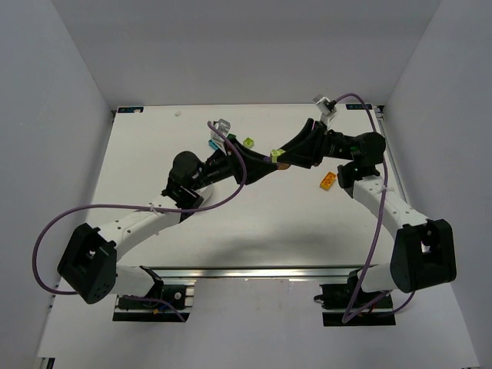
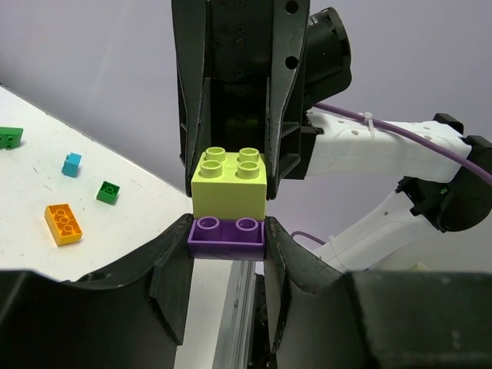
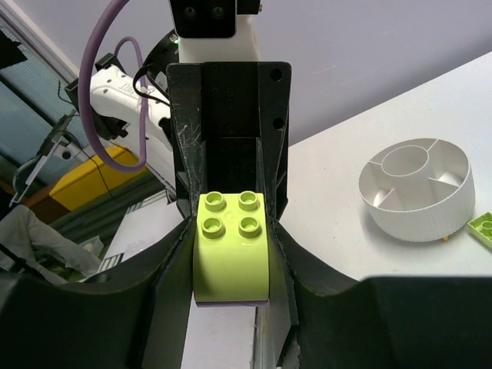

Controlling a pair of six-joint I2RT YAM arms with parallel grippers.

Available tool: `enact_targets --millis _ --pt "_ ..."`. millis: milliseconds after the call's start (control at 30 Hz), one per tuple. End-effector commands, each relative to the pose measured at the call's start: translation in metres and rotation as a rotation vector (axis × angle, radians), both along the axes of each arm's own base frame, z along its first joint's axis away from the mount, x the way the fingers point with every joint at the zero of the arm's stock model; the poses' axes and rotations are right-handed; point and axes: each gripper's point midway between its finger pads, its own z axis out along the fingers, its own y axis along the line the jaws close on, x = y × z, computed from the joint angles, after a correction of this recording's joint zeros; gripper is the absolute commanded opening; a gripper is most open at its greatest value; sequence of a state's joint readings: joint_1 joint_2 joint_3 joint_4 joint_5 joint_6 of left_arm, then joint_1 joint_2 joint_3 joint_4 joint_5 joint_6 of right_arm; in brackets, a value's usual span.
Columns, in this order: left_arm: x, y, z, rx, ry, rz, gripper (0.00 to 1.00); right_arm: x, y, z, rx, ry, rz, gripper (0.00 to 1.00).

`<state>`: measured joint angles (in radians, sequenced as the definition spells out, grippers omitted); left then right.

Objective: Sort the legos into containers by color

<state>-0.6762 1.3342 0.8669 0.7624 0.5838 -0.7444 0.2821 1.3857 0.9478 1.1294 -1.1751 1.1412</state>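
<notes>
Both arms reach in from the near edge and meet over mid-table. The left gripper [image 2: 227, 240] is clamped on a flat, glossy purple brick [image 2: 227, 234]. Stacked on it is a lime four-stud brick [image 2: 228, 184], pinched at its sides by the right gripper [image 3: 231, 261]. Beyond, on the white table [image 2: 31, 254], an orange brick [image 2: 63, 223], a green brick [image 2: 108, 192] and a cyan brick [image 2: 71, 164] lie apart from each other. The round white divided bowl [image 3: 419, 188] stands farther off, bare tabletop before it
</notes>
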Motion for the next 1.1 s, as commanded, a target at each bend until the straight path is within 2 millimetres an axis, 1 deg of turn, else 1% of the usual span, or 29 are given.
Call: enact_targets --millis 0,33,67,167,200,233,300,367,400,467,500,533,667,833,867,900,933,967,1033,1067 --pt "-0.008 0.006 0.020 -0.018 -0.052 0.003 0.00 0.002 -0.002 0.020 0.013 -0.124 -0.045 0.16" --pt "-0.008 0.006 0.018 -0.014 -0.049 0.003 0.00 0.002 -0.001 0.020 0.012 -0.136 -0.051 0.06" --pt "-0.009 0.006 0.017 -0.005 -0.056 0.004 0.00 0.005 -0.001 0.018 0.001 -0.119 -0.057 0.00" --pt "-0.011 0.008 0.008 0.036 -0.045 0.010 0.00 0.010 -0.005 0.021 0.003 -0.140 -0.075 0.00" --pt "-0.011 0.009 -0.001 0.065 -0.022 0.010 0.00 0.012 -0.005 0.021 0.005 -0.133 -0.081 0.00" --pt "-0.013 0.010 -0.001 0.075 -0.022 0.012 0.00 0.013 -0.006 0.021 0.008 -0.132 -0.088 0.00" --pt "-0.014 0.011 -0.015 0.124 -0.003 0.012 0.00 0.019 -0.008 0.022 0.015 -0.131 -0.111 0.00" --pt "-0.015 0.014 -0.018 0.142 -0.009 0.021 0.00 0.020 -0.009 0.023 0.024 -0.131 -0.118 0.00" --pt "-0.016 0.016 -0.024 0.160 0.005 0.023 0.00 0.023 -0.009 0.022 0.029 -0.120 -0.127 0.00" --pt "-0.013 0.020 -0.027 0.172 0.000 0.046 0.00 0.023 -0.012 0.025 0.052 -0.116 -0.130 0.00" --pt "-0.013 0.021 -0.031 0.183 0.009 0.047 0.00 0.025 -0.013 0.024 0.060 -0.105 -0.136 0.00" --pt "-0.014 0.022 -0.031 0.183 0.006 0.049 0.00 0.024 -0.013 0.025 0.069 -0.111 -0.135 0.00" --pt "-0.014 0.023 -0.039 0.201 0.019 0.055 0.00 0.031 -0.018 0.025 0.090 -0.075 -0.150 0.00" --pt "-0.013 0.024 -0.048 0.220 0.032 0.065 0.00 0.037 -0.025 0.028 0.109 -0.081 -0.175 0.00" --pt "-0.012 0.025 -0.051 0.226 0.037 0.068 0.00 0.037 -0.023 0.027 0.110 -0.073 -0.168 0.00" --pt "-0.012 0.025 -0.052 0.229 0.037 0.071 0.00 0.040 -0.027 0.028 0.109 -0.079 -0.182 0.00" --pt "-0.011 0.026 -0.050 0.230 0.030 0.082 0.00 0.041 -0.028 0.027 0.107 -0.082 -0.185 0.00" --pt "-0.010 0.027 -0.055 0.247 0.041 0.090 0.00 0.042 -0.030 0.027 0.099 -0.090 -0.190 0.00" --pt "-0.001 0.034 -0.053 0.269 0.025 0.156 0.00 0.046 -0.030 0.020 0.070 -0.094 -0.207 0.00" --pt "0.002 0.038 -0.058 0.309 0.048 0.187 0.00 0.046 -0.032 0.019 0.057 -0.112 -0.221 0.00"
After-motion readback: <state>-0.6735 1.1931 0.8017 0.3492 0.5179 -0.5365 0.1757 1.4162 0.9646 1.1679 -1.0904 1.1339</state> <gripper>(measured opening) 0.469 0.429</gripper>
